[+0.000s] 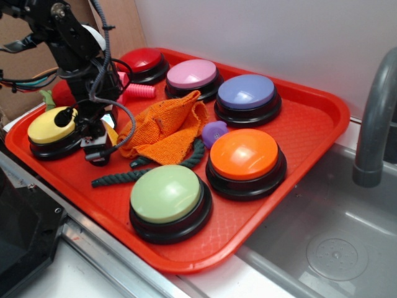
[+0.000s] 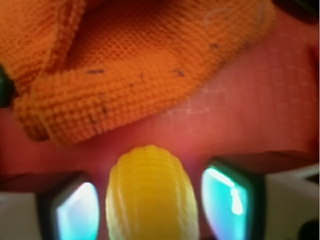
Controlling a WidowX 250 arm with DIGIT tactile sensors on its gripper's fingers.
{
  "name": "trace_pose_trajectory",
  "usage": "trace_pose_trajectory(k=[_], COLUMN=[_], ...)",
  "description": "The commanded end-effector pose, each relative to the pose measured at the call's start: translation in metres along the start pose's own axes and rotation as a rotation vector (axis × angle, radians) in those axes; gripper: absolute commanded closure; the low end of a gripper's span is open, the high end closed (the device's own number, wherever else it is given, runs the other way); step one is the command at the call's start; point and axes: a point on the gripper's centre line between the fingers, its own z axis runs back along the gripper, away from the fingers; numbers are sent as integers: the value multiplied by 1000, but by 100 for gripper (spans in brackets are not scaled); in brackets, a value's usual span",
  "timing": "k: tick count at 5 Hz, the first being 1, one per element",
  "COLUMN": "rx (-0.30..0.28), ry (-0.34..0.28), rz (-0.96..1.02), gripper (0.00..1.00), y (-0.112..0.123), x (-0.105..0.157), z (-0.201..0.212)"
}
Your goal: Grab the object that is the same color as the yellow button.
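Note:
The object, a small yellow toy corn cob (image 2: 150,197), lies on the red tray (image 1: 310,118) between my gripper's (image 2: 150,200) fingers. A thin gap shows on each side between the cob and the teal pads (image 2: 227,200), so the gripper is open around it. In the exterior view the gripper (image 1: 99,148) points down at the tray's left side, and only a sliver of the cob (image 1: 112,132) shows beside it. The yellow button (image 1: 53,124) sits just left of the gripper, partly behind the arm.
A crumpled orange cloth (image 1: 164,127) lies right of the gripper, over a green rope (image 1: 149,169). Green (image 1: 166,194), orange (image 1: 244,155), purple (image 1: 246,92), pink (image 1: 191,73) and red (image 1: 141,60) buttons fill the tray. A sink (image 1: 322,248) and faucet (image 1: 375,118) stand at the right.

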Motion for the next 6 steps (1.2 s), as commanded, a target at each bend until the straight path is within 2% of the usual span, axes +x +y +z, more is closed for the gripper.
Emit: trace_pose_trajectory(k=[1,2,3,4,5,6], rx=[17,-3,61,76,24,26], ry=[8,-13,-27,-11,-83,-98], rz=[-12,103,284,403,434,612], gripper=[100,100,100,100,100,100], y=[8,28,41,44,42,40], x=[9,19,34,48,62,63], z=[5,29,64,95,130,148])
